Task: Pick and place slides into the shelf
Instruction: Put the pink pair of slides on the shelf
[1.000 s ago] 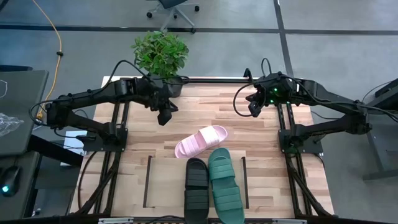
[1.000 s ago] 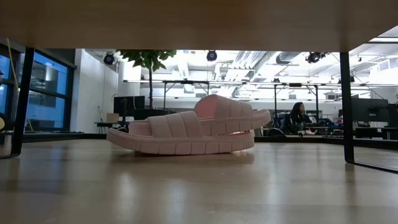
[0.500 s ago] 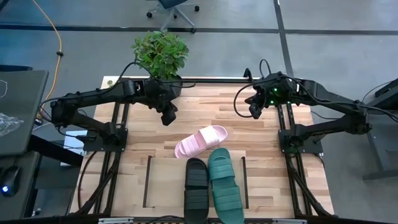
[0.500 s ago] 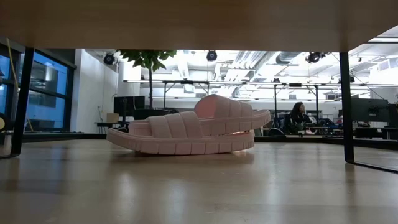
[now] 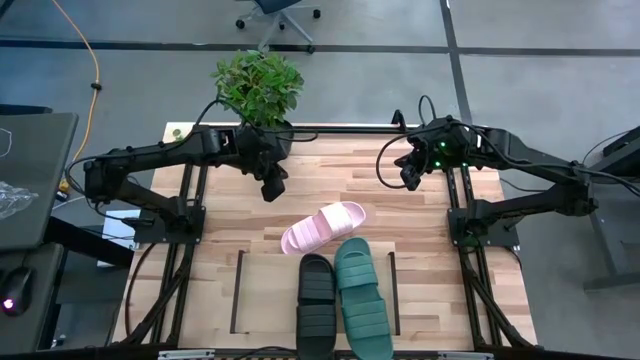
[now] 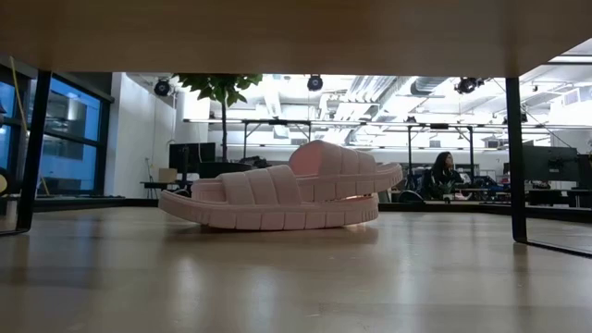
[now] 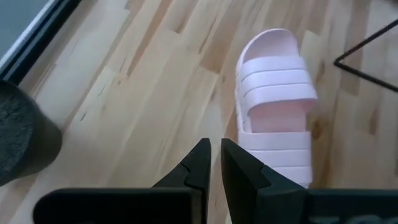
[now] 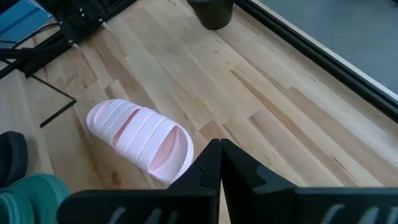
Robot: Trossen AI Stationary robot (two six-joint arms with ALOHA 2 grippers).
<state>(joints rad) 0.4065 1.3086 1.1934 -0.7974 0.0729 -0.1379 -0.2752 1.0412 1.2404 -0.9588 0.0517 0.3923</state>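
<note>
1. High view counts four slides: one black slide (image 5: 316,300) and one teal-green slide (image 5: 358,292) side by side at the lower centre of the frame, and two pale pink slides, one resting partly on the other, lying at a slant just above them, one end of the pair near the teal one's top.
2. One shelf (image 5: 270,290) shows as a light-wood panel between thin black rails at the bottom centre; the black and teal slides lie on its right part, while the pink ones lie just above its upper edge.
3. Two grippers are in view. Left gripper (image 5: 270,187) hangs above the wood in the upper-left centre, up and to the left of the pink slides and apart from them; its fingers (image 7: 200,163) stand only a thin slit apart and hold nothing.
4. Right gripper (image 5: 410,177) hangs at the upper right, well apart from all four slides, its fingers pressed together and empty.
5. One potted plant (image 5: 258,85) stands at the table's top edge.
</note>
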